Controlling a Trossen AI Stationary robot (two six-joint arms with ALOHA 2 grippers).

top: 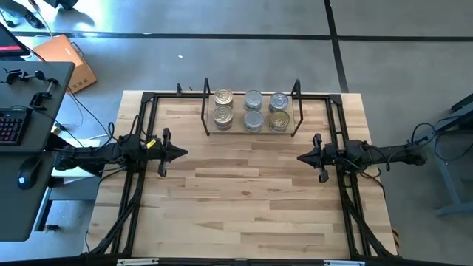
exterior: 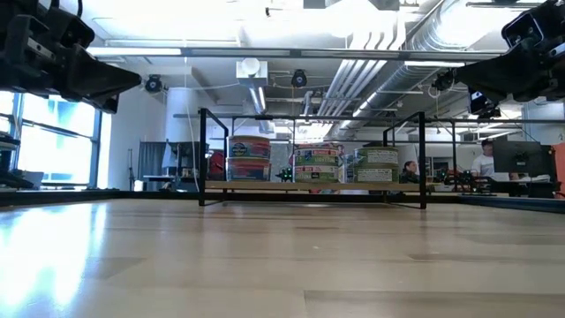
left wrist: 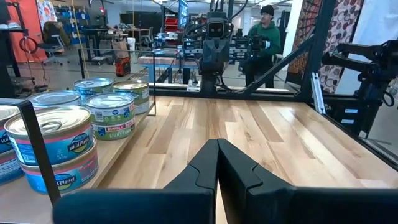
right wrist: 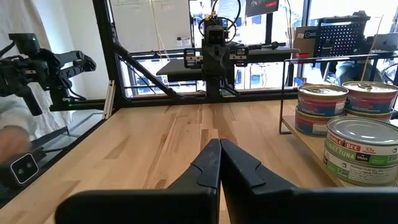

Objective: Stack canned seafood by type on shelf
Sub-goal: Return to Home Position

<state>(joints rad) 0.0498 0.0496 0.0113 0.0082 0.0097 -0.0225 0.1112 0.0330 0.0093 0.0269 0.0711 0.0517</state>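
Note:
Several round seafood tins [top: 253, 110] stand in two-high stacks on the low light-wood shelf [top: 238, 131] at the table's far edge, between black wire uprights. The low view shows three stacks side by side [exterior: 318, 163]. The tins sit off to one side in the left wrist view [left wrist: 93, 115] and in the right wrist view [right wrist: 360, 146]. My left gripper [top: 181, 153] hovers shut over the table's left side, clear of the wood [left wrist: 217, 146]. My right gripper [top: 299, 157] hovers shut over the right side [right wrist: 220, 144]. The two point at each other.
The black table frame [top: 148, 100] runs along the table's left, right and far sides. Bare wood lies between the grippers and toward the near edge. A desk with a keyboard [top: 9, 125] stands left of the table. A person [left wrist: 264, 37] stands in the room beyond.

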